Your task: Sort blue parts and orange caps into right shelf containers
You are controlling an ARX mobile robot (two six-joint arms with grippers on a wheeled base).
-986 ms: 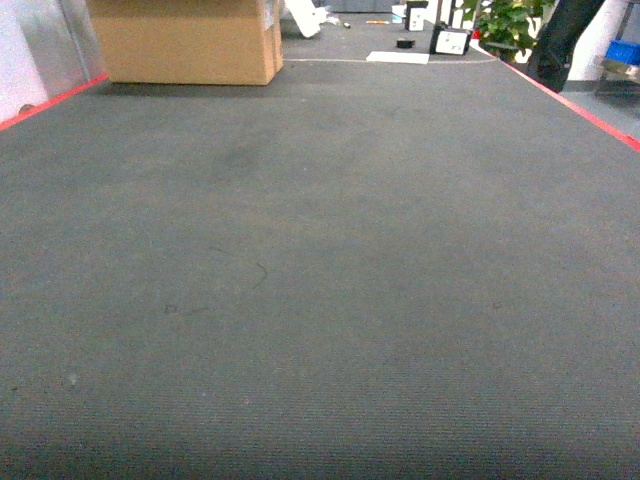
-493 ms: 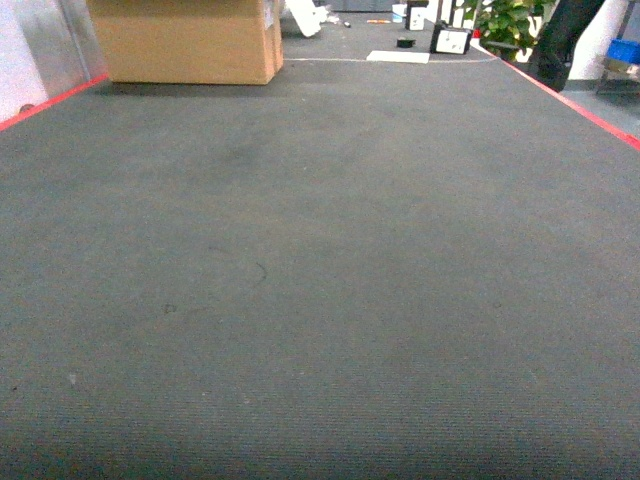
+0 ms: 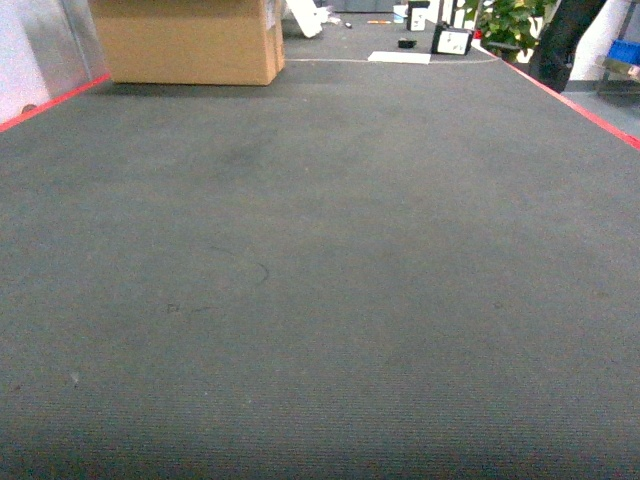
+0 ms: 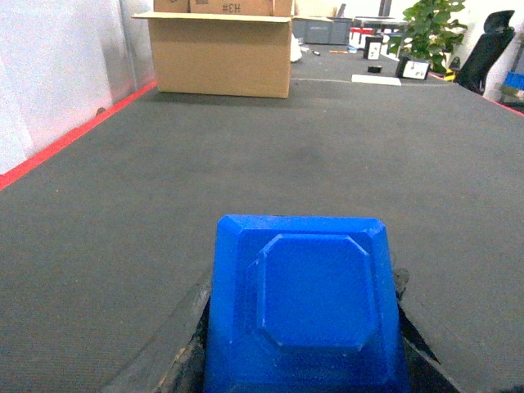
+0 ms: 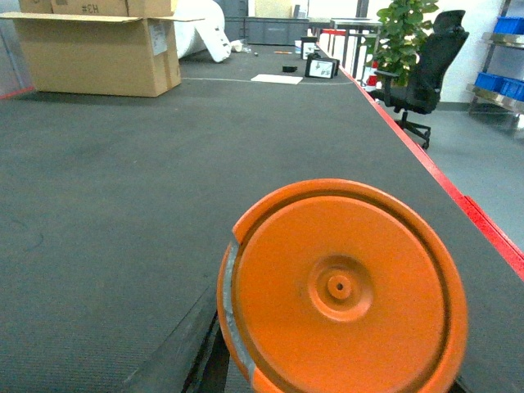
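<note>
- On the dark grey ribbed table mat (image 3: pixel 320 260), bordered by red tape lines (image 3: pixel 575 105): open surface ahead in the head view; neither arm shows in that view.
- Left wrist view: one bright-blue moulded plastic part (image 4: pixel 304 307) with an octagonal raised panel, filling the lower frame just ahead of the camera. Dark edges at its lower left and right may be the left gripper's fingers; judged held by the left gripper, though the jaws are hidden behind the part, so their state cannot be told.
- Right wrist view: one round orange plastic cap (image 5: pixel 342 288) with concentric rings and a small centre boss, flat face toward the camera, low in the frame. Judged carried by the right gripper; jaws hidden, state cannot be told.
- Right shelf containers: not identifiable close by. Blue bins on a metal shelf (image 5: pixel 501 82) stand well apart at the far right, beyond the red line; contents not visible.
- Relation for the coming move: the shelf lies far forward and right of both loads, nearer the right arm.
- Large brown cardboard box (image 3: pixel 185 40), far left; contents hidden.
- Black office chair (image 5: pixel 426 65) and green potted plant (image 5: pixel 401 37), far right.
</note>
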